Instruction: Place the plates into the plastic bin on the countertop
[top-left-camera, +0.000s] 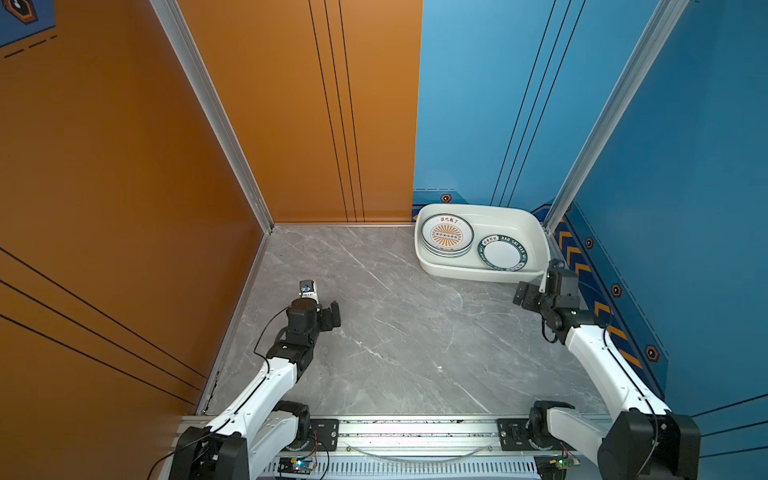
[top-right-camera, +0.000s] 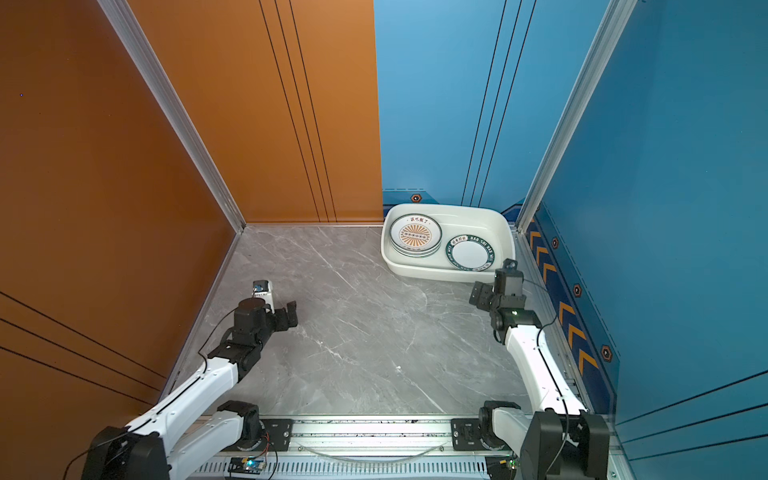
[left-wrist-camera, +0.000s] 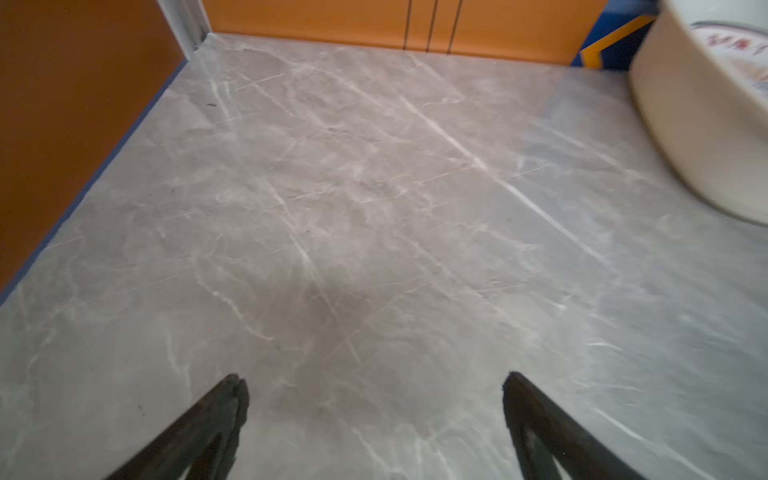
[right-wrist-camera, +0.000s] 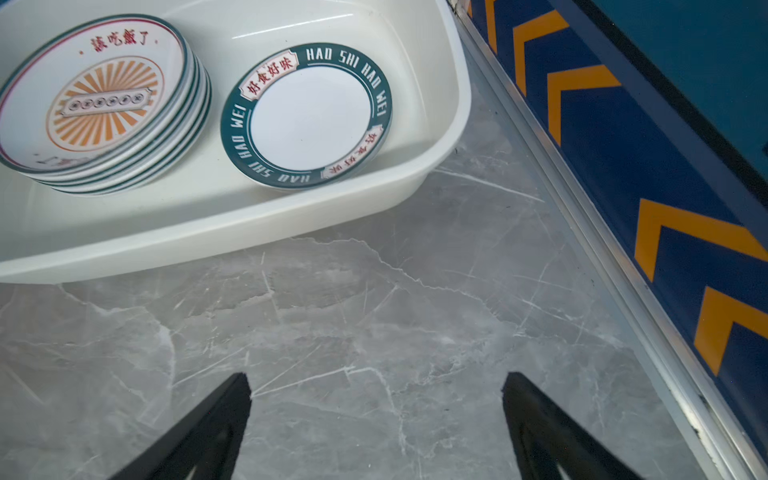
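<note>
Jaws apart and empty on the left gripper (left-wrist-camera: 374, 386) over bare countertop (left-wrist-camera: 353, 208) and the right gripper (right-wrist-camera: 376, 386) just beside the plastic bin (right-wrist-camera: 208, 249), which holds the sunburst stack (right-wrist-camera: 104, 104) and green-rimmed plate (right-wrist-camera: 307, 116); risk: a careless right-arm swing likely clips the rim, shoving the bin.

The middle of the countertop (top-left-camera: 395, 332) is left free. Its far right corner is taken by the bin (top-left-camera: 498, 220), close to the blue wall (top-left-camera: 478, 124). Inside, free room is seen mostly behind the smaller plate (top-left-camera: 502, 253), beside the stack (top-left-camera: 447, 235).
</note>
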